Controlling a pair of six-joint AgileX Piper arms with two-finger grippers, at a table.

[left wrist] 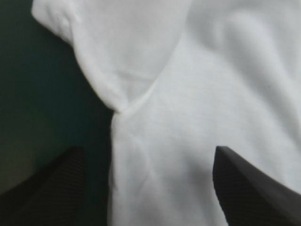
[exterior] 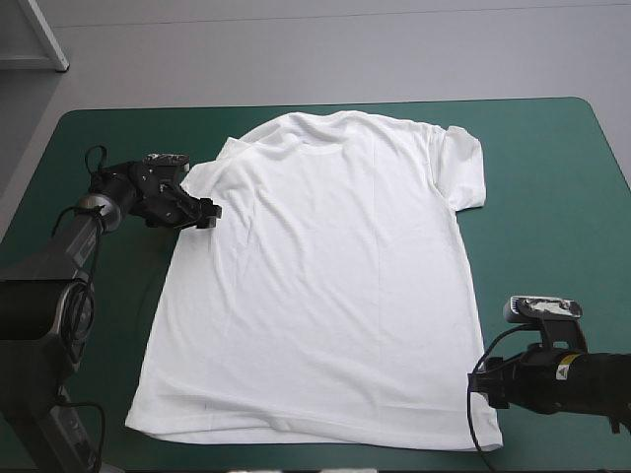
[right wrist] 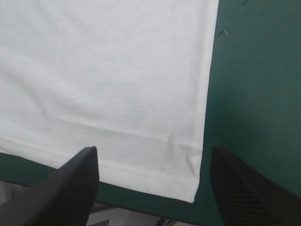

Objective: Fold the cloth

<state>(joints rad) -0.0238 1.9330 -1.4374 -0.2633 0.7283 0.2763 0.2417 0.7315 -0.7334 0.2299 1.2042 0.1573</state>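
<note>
We see the T-shirt (exterior: pixel 315 286) spread flat on the teal-green cover (exterior: pixel 552 197) | left gripper (left wrist: pixel 148 149) wide open, empty, straddling the side edge below the sleeve | right gripper (right wrist: pixel 153 148) wide open, empty, at the hem corner | we judge only the left placed to pinch for one fold.

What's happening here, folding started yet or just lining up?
Just lining up, by the look of it. The white T-shirt lies spread flat on the teal-green table cover, with no fold made yet. The left gripper is at the shirt's side edge just below the sleeve, fingers open. The right gripper is at the near hem corner, also open, with the corner well below its fingers. Neither holds the fabric.
</note>
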